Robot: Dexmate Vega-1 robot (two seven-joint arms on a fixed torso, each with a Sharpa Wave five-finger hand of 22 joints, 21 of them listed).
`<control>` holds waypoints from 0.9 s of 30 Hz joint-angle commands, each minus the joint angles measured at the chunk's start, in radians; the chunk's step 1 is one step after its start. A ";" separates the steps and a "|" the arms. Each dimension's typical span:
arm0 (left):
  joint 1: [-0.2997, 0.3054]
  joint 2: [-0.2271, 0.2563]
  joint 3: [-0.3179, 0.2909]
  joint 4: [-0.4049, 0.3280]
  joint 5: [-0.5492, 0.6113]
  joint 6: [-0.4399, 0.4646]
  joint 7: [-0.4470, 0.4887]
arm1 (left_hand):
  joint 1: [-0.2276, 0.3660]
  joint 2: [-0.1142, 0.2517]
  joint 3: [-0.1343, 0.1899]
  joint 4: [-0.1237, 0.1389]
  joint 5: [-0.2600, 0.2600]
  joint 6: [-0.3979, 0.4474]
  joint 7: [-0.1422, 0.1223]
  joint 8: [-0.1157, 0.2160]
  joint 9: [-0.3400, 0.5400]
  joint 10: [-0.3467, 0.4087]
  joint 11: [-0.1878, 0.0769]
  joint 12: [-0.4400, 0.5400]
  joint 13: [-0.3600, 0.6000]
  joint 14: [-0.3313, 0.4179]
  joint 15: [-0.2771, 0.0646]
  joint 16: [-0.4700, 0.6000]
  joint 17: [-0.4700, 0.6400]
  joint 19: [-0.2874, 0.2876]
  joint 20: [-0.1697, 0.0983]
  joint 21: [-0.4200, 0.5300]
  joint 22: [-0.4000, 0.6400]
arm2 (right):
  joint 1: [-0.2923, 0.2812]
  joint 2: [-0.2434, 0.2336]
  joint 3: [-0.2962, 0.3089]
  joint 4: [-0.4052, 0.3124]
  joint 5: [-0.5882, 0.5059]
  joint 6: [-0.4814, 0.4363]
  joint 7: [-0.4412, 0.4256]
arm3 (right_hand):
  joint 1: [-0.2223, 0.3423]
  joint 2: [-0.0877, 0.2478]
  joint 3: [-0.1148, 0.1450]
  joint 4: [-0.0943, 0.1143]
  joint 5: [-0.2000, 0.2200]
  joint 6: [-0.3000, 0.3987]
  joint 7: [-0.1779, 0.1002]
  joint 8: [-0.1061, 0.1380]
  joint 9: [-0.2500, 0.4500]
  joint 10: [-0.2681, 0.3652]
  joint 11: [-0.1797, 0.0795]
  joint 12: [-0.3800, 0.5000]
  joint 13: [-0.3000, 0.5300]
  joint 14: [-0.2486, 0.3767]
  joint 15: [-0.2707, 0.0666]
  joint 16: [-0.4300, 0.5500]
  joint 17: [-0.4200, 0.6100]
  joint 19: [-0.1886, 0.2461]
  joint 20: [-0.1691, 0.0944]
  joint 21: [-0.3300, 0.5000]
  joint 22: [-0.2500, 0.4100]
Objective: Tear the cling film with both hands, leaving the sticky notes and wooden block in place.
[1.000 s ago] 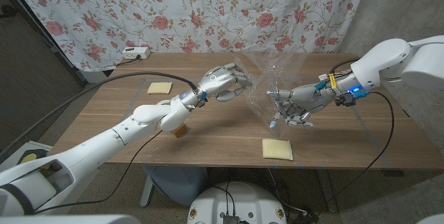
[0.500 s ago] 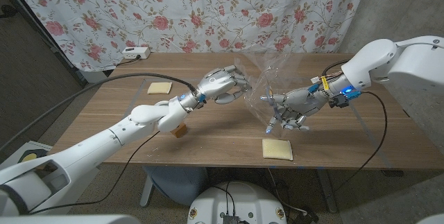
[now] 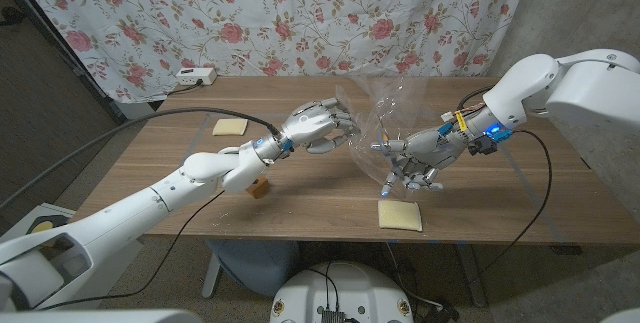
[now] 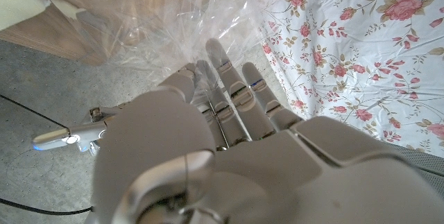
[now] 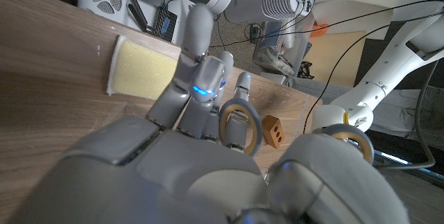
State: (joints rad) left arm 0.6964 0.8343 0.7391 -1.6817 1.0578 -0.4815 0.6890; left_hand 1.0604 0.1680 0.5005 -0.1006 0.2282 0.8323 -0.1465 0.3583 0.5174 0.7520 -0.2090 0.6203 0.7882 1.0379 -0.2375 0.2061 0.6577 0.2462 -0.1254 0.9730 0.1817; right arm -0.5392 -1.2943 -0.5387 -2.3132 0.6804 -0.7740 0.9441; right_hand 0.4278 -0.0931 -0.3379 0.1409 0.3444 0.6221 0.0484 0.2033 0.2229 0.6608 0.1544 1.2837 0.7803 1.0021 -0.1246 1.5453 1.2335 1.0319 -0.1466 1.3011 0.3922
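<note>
Your right hand has slid closer to your left hand, so the clear crinkly cling film hangs looser between them above the table. Both hands grip it with curled fingers. It isn't torn yet, so pull apart.

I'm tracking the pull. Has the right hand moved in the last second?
Yes. In the head view the right hand has drifted toward the left hand and now sits above the near sticky note, holding the film.
</note>
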 commanded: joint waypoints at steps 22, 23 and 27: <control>-0.046 0.030 0.043 0.050 0.097 0.008 0.095 | -0.025 -0.001 0.004 0.016 0.019 -0.011 0.000 -0.016 0.001 -0.021 -0.001 -0.018 -0.004 -0.049 0.004 -0.021 -0.019 -0.034 -0.027 -0.007 0.002 | 0.092 0.033 -0.079 0.043 -0.073 -0.052 0.071 | 0.014 0.007 0.009 -0.002 0.011 -0.136 0.130 0.008 0.002 0.131 -0.105 0.012 0.005 -0.030 -0.063 0.002 0.002 0.031 -0.073 0.001 0.009; -0.048 0.027 0.044 0.054 0.098 0.009 0.099 | -0.024 0.001 0.004 0.016 0.020 -0.013 0.002 -0.017 0.002 -0.022 -0.001 -0.019 -0.004 -0.050 0.004 -0.020 -0.019 -0.035 -0.026 -0.006 0.003 | 0.090 0.032 -0.077 0.041 -0.073 -0.050 0.068 | 0.014 0.007 0.009 -0.002 0.011 -0.136 0.130 0.009 0.002 0.133 -0.107 0.010 0.000 -0.030 -0.063 0.002 0.002 0.031 -0.073 0.001 0.009; -0.047 0.010 0.042 0.073 0.069 0.017 0.113 | -0.024 0.004 0.005 0.018 0.022 -0.019 0.004 -0.019 0.005 -0.026 0.000 -0.017 0.000 -0.050 0.004 -0.017 -0.021 -0.035 -0.018 -0.005 0.003 | 0.083 0.031 -0.069 0.038 -0.058 -0.048 0.055 | 0.016 0.008 0.009 -0.002 0.011 -0.137 0.130 0.009 0.002 0.133 -0.106 0.010 0.000 -0.029 -0.063 0.002 0.002 0.031 -0.073 0.000 0.009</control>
State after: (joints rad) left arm 0.6573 0.8643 0.7765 -1.6470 1.1657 -0.4758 0.7745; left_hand 1.0392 0.1657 0.5035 -0.0890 0.2447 0.8176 -0.1428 0.3400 0.5180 0.7302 -0.2054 0.6057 0.7839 0.9910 -0.2304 0.1848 0.6344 0.2086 -0.1484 0.9682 0.1816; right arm -0.4546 -1.2657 -0.6114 -2.2721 0.6093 -0.8186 1.0105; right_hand 0.4319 -0.0889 -0.3306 0.1393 0.3515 0.6220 0.0485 0.2072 0.2231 0.6608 0.1545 1.2877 0.7811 1.0022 -0.1246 1.5453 1.2335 1.0318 -0.1467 1.3011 0.3968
